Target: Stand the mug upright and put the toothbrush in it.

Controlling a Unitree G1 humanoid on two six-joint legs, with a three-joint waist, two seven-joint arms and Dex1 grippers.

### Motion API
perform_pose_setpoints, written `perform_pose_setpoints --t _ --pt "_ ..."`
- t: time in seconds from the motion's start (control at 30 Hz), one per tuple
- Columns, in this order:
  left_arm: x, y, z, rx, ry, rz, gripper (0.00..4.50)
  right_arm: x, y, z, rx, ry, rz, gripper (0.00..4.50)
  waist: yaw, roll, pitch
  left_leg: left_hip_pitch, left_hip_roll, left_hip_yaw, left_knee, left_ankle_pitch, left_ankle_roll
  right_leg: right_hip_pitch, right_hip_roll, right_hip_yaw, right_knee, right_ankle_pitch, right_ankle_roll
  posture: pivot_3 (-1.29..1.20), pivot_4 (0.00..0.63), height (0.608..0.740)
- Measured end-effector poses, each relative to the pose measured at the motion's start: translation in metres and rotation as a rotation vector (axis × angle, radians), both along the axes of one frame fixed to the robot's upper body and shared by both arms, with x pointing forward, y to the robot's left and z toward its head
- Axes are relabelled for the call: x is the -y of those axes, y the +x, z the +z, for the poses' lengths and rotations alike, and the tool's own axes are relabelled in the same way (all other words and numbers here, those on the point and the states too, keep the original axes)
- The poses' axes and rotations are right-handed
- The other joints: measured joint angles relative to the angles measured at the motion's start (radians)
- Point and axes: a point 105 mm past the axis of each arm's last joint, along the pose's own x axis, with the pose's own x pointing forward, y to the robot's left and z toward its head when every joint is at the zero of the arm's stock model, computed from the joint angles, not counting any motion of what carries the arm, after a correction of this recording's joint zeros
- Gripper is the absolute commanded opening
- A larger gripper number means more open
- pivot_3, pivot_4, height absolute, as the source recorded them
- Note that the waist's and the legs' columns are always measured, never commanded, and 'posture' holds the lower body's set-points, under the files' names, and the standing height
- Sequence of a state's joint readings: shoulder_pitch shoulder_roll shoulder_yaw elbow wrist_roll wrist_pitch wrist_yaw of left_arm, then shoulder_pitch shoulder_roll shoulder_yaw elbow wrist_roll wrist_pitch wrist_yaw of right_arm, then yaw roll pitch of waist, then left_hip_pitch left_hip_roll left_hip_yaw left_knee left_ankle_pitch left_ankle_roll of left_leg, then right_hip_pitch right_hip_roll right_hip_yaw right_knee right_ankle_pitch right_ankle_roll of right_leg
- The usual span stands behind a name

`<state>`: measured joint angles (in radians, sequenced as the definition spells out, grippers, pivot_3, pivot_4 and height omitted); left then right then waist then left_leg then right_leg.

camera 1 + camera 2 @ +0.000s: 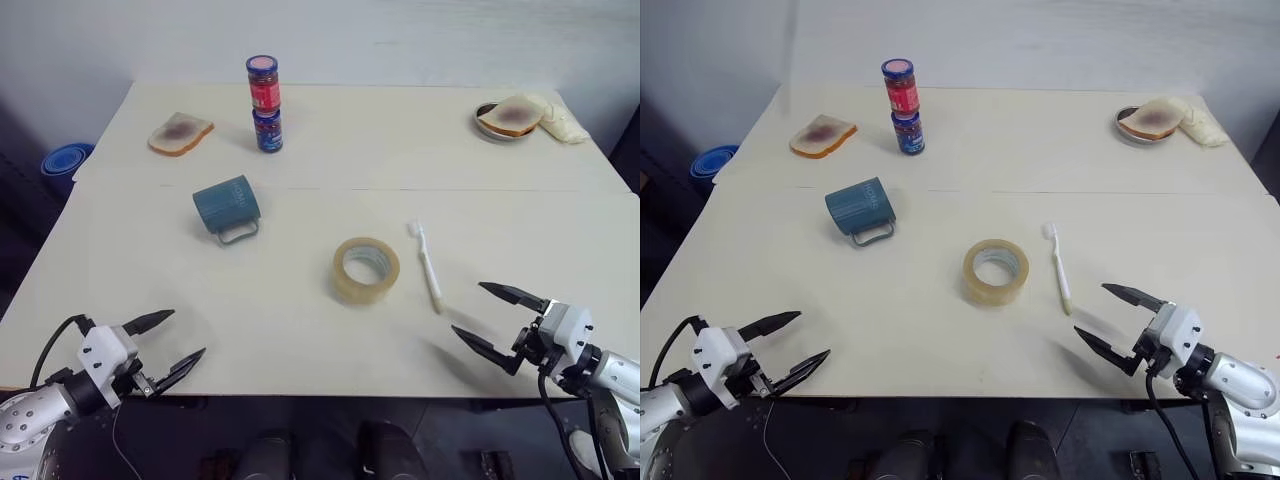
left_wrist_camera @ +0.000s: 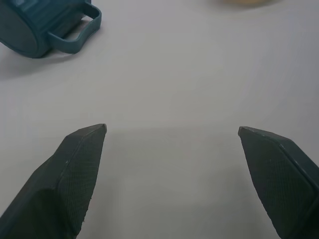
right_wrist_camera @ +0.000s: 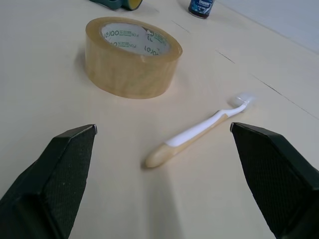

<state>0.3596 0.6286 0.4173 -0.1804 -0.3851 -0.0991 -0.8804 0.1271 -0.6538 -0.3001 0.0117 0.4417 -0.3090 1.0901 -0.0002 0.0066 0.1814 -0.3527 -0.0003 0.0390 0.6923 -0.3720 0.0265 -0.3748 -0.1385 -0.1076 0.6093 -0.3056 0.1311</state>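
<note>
Both grippers hang open and empty: left [image 1: 166,342] at 7 o'clock, right [image 1: 497,319] at 4. The mug [image 1: 226,206] lies on its side at 10 o'clock from the tape [image 1: 366,269]; the toothbrush [image 1: 429,264] lies flat at 3.

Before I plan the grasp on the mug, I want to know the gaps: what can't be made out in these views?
- mug: lies on its side; its opening faces away in the head views, and the left wrist view's edge cuts it off.
- toothbrush: bristles too small to read.
- tape roll: print only partly readable.
</note>
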Motion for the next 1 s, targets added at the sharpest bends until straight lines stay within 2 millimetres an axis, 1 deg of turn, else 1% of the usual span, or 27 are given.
perform_pose_setpoints --t 0.27,0.3,0.37,0.43,0.47,0.57,0.63,0.67,0.73,0.77,0.8,0.83,0.87,0.93,1.0 --pt "0.002 -0.001 0.002 -0.005 -0.037 -0.014 4.50 -0.001 0.003 -0.006 0.011 -0.003 0.041 4.48 0.000 0.000 0.000 0.000 0.000 0.000 0.000 0.000 0.000 0.000 0.000 0.000 0.000 0.000 0.000 0.00 0.150 0.740" --pt "0.002 -0.001 0.001 -0.014 -0.053 -0.014 4.50 -0.003 0.003 -0.007 0.009 -0.004 0.052 4.48 0.000 0.000 0.000 0.000 0.000 0.000 0.000 0.000 0.000 0.000 0.000 0.000 0.000 0.000 0.000 0.00 0.150 0.740" --pt "0.004 -0.002 0.003 -0.045 -0.137 -0.023 4.50 -0.013 0.005 -0.006 -0.011 -0.015 0.107 4.48 -0.001 0.001 0.001 0.000 0.001 0.000 0.000 0.000 0.000 0.000 -0.001 0.001 0.000 0.000 0.000 0.00 0.150 0.740" --pt "0.011 -0.004 0.011 -0.057 -0.191 -0.078 4.50 -0.030 0.010 0.000 -0.017 -0.051 0.182 4.48 -0.003 0.002 0.001 0.000 0.001 0.000 0.000 0.000 0.000 0.000 -0.005 0.001 0.000 0.000 0.000 0.00 0.150 0.740" --pt "0.016 -0.005 0.017 -0.056 -0.205 -0.131 4.50 -0.044 0.016 0.006 -0.031 -0.104 0.239 4.48 -0.007 0.003 0.002 0.000 0.001 0.000 0.000 0.000 0.000 -0.001 -0.006 0.001 0.000 0.000 0.000 0.00 0.150 0.740" --pt "0.033 -0.004 0.036 -0.020 -0.201 -0.254 4.50 -0.081 0.029 0.031 0.002 -0.222 0.348 4.48 -0.004 0.005 0.002 0.000 0.001 -0.001 0.000 0.000 -0.001 -0.001 -0.006 0.000 -0.002 -0.001 -0.002 0.00 0.150 0.740" --pt "0.040 -0.003 0.039 -0.018 -0.204 -0.294 4.50 -0.098 0.035 0.037 -0.019 -0.275 0.380 4.48 -0.001 0.006 0.002 -0.001 0.001 -0.003 0.000 -0.001 -0.002 -0.001 -0.003 -0.001 0.000 -0.001 -0.002 0.00 0.150 0.740" --pt "0.044 -0.003 0.036 -0.033 -0.212 -0.304 4.50 -0.108 0.042 0.036 -0.056 -0.309 0.390 4.48 -0.002 0.006 0.002 -0.002 0.000 -0.002 0.000 -0.001 -0.002 -0.002 -0.001 -0.002 0.000 -0.001 -0.002 0.00 0.150 0.740" --pt "0.055 -0.001 0.035 -0.047 -0.223 -0.347 4.50 -0.126 0.053 0.038 -0.112 -0.381 0.405 4.48 -0.001 0.006 0.003 -0.003 -0.001 -0.002 0.000 0.000 -0.001 -0.003 -0.001 -0.003 0.001 -0.001 -0.002 0.00 0.150 0.740" --pt "0.059 -0.001 0.037 -0.041 -0.222 -0.363 4.50 -0.130 0.055 0.039 -0.125 -0.401 0.408 4.48 0.001 0.006 0.003 -0.004 -0.001 -0.003 0.000 0.000 0.000 -0.002 -0.002 -0.004 0.000 -0.001 -0.002 0.00 0.150 0.740" --pt "0.060 -0.001 0.037 -0.039 -0.221 -0.367 4.50 -0.135 0.057 0.038 -0.150 -0.441 0.416 4.10 0.001 0.006 0.002 -0.004 -0.002 -0.004 0.001 -0.001 0.000 -0.002 -0.002 -0.004 0.000 -0.001 -0.002 0.00 0.150 0.740" --pt "0.061 0.000 0.037 -0.043 -0.222 -0.368 4.50 -0.138 0.058 0.036 -0.170 -0.469 0.425 3.88 0.001 0.006 0.002 -0.004 -0.002 -0.004 0.001 -0.001 0.000 -0.002 -0.002 -0.005 0.000 -0.001 -0.002 0.00 0.150 0.740" --pt "0.061 0.001 0.036 -0.045 -0.220 -0.365 4.50 -0.140 0.059 0.032 -0.192 -0.495 0.432 3.56 0.000 0.005 0.003 -0.004 -0.002 -0.004 0.001 -0.001 0.000 -0.002 -0.002 -0.006 0.000 -0.001 -0.002 0.00 0.150 0.740" --pt "0.062 0.001 0.034 -0.049 -0.218 -0.363 4.50 -0.141 0.062 0.023 -0.242 -0.540 0.430 2.82 -0.001 0.005 0.003 -0.004 -0.002 -0.003 0.001 -0.001 0.000 -0.002 -0.002 -0.009 -0.001 -0.001 -0.002 0.00 0.150 0.740" --pt "0.064 0.002 0.034 -0.049 -0.220 -0.360 4.50 -0.142 0.063 0.020 -0.258 -0.576 0.439 2.12 -0.003 0.005 0.003 -0.004 -0.002 -0.003 0.001 -0.001 0.000 -0.002 -0.001 -0.009 -0.001 -0.001 -0.002 0.00 0.150 0.740"
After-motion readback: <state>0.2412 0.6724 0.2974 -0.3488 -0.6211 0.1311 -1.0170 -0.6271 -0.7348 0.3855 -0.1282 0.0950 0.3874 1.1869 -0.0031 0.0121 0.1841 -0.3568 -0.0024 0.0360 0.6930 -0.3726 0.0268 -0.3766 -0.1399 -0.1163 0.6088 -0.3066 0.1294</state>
